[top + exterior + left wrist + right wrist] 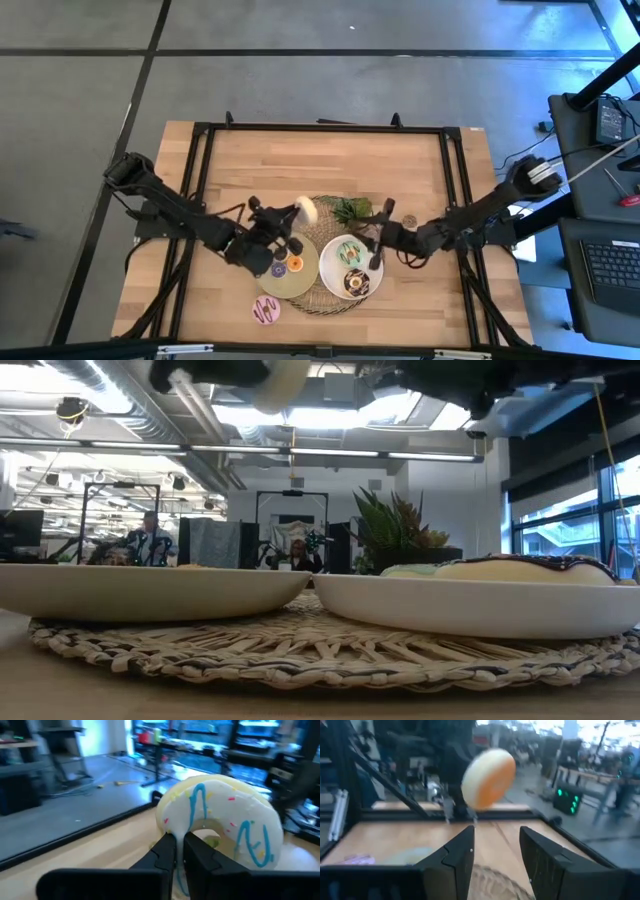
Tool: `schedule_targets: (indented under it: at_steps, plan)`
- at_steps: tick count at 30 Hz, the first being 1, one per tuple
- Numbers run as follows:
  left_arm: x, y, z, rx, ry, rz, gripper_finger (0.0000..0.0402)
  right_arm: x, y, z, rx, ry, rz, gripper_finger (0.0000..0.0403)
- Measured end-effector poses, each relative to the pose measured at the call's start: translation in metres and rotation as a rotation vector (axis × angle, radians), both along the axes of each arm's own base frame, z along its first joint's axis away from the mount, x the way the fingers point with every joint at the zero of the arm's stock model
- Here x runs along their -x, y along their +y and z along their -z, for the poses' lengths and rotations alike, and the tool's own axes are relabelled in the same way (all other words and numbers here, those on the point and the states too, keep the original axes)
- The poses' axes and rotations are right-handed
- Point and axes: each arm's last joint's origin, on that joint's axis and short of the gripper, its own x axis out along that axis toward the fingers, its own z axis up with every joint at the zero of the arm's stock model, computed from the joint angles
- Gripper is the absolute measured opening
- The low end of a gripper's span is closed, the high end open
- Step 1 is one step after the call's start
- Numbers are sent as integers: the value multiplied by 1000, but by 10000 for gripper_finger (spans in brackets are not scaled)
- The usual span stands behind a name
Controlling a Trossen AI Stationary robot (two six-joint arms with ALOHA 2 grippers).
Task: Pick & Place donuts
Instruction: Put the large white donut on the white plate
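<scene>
1. The left gripper [179,851] holds the cream donut [220,822], a glossy ring with blue squiggles, jaws narrow on its rim, lifted above the left plate [300,283]
2. The right gripper [497,851] hangs over the white plate [334,274], jaws wide and empty
3. Both smooth round plates sit on a woven straw mat [330,655] on the wooden bench [420,170]
4. A pink striped donut [266,311] lies at the near edge

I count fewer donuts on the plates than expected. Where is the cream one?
In the high view, the cream donut is lifted in the left gripper, just beyond the tan plate, left of the green sprig.
</scene>
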Motion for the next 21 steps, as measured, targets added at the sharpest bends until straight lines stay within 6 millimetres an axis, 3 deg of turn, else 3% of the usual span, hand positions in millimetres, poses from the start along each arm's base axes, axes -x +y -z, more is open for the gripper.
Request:
schedule_targets:
  at_steps: [11, 21]
  plan:
    - [-21, 11, -19, -34, 9, 215, 23, -47, 5, -4, 25, -52, -63, 158]
    - [-18, 12, -22, -134, 57, 86, 21, -65, 4, -11, 61, 4, -38, 167]
